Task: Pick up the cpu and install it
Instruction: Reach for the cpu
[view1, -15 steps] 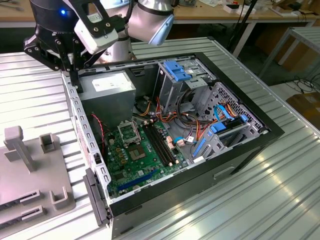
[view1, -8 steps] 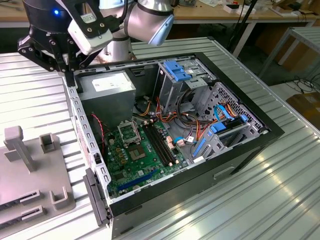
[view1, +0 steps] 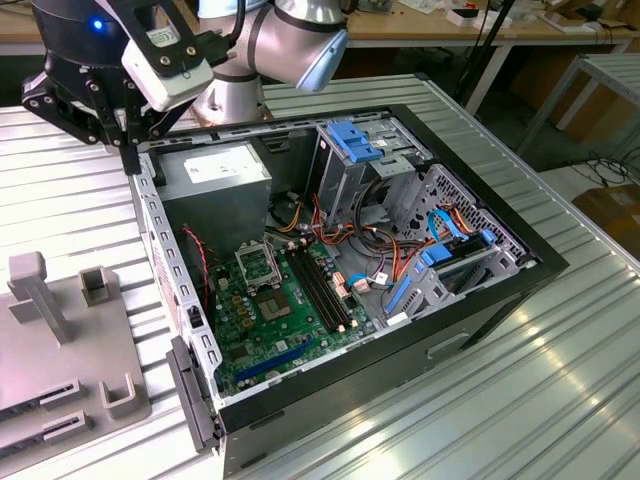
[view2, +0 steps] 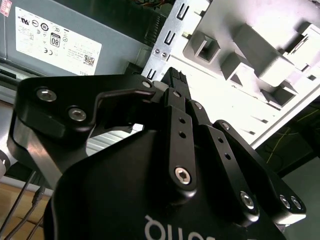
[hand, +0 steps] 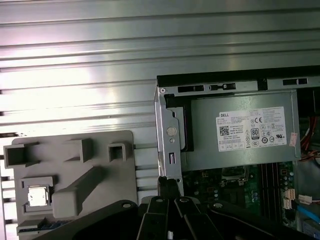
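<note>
One small, flat, square cpu (hand: 38, 196) with a dull silvery top lies in a shallow pocket of the grey moulded fixture plate (hand: 117, 185). The plate sits on the ribbed metal worktop (view1: 560, 390), just beside the open black computer case (view1: 520, 262). The black two-fingered hand (view1: 127, 150) hangs over the case's perforated metal side rail (view1: 165, 250), next to the grey metal power supply box (view1: 215, 175) and well apart from the chip. Its fingers look pressed together with nothing between them.

From where I stand, the rail is the nearest worry. The fingertips are close above it, so a low sideways sweep could clip it. If the fingers reached the chip pressed together, they would land on its top rather than straddle it. The chip sits low and thin in its pocket, so I judge there is little edge to grip, and it could tilt or slip. Raised grey blocks (hand: 80, 192) near the pocket could catch a finger. The metal-framed socket (view1: 255, 265) on the green motherboard (view1: 270, 320) has loose red wires (view1: 200, 262) close by, which could snag.
</note>
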